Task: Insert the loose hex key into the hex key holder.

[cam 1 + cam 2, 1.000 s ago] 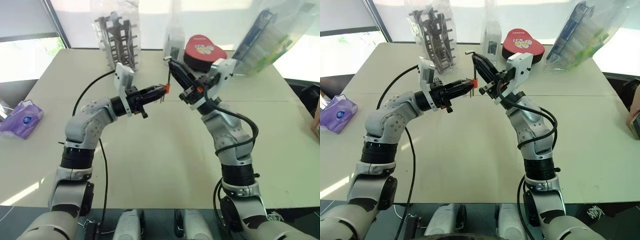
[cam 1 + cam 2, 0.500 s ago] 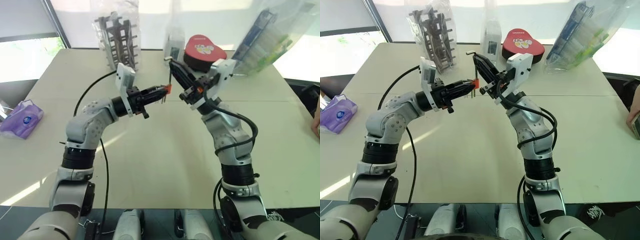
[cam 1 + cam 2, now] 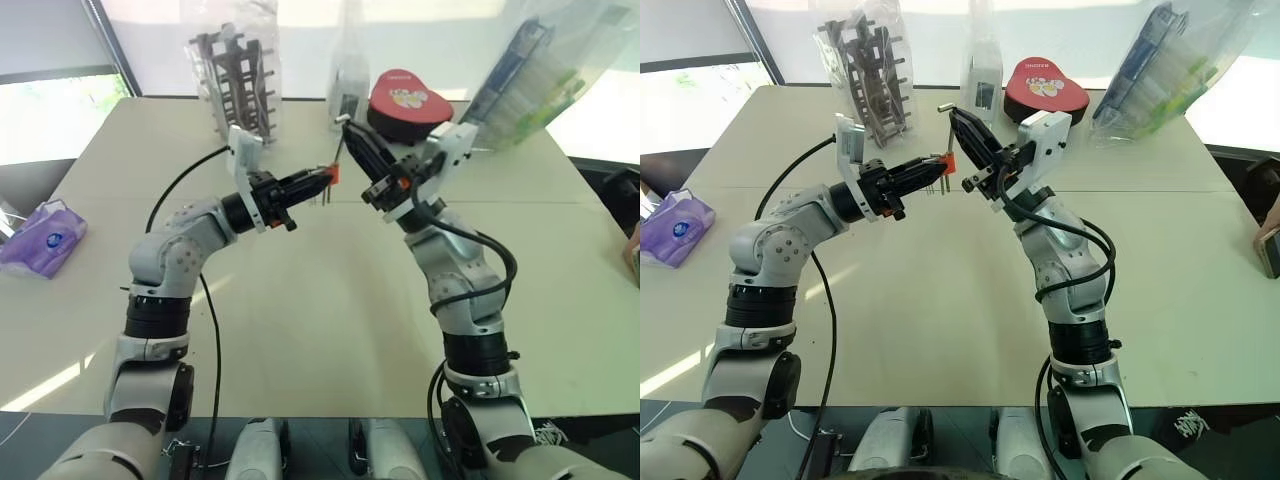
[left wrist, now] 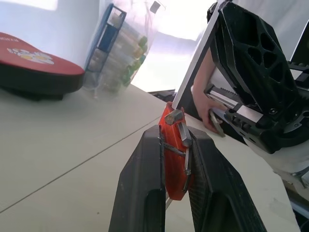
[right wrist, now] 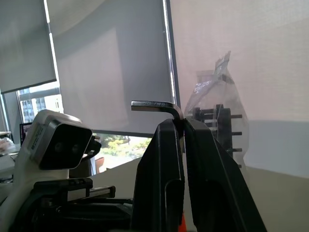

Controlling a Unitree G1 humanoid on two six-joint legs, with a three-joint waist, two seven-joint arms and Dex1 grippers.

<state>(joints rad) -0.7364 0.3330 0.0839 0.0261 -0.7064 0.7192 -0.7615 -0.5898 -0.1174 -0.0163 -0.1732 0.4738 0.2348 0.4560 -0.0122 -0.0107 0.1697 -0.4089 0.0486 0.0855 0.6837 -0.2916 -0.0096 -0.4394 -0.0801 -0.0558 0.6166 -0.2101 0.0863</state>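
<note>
The right gripper (image 5: 182, 126) pinches the loose hex key (image 5: 157, 107) at its bend, the short arm jutting sideways above the fingertips, with the left arm's wrist camera (image 5: 55, 140) below and a clear bag holding a dark rack (image 5: 217, 123) on the table behind.

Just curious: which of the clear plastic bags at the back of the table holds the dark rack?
The clear bag on the robot's left; the bag on its right holds blue and green items.

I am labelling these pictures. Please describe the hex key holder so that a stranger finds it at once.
Look above the middle of the beige table, where the two arms meet. The hex key holder is the small orange-red block clamped in the left end effector. Unlike the big red heart-shaped box behind, it carries thin metal keys.
</note>
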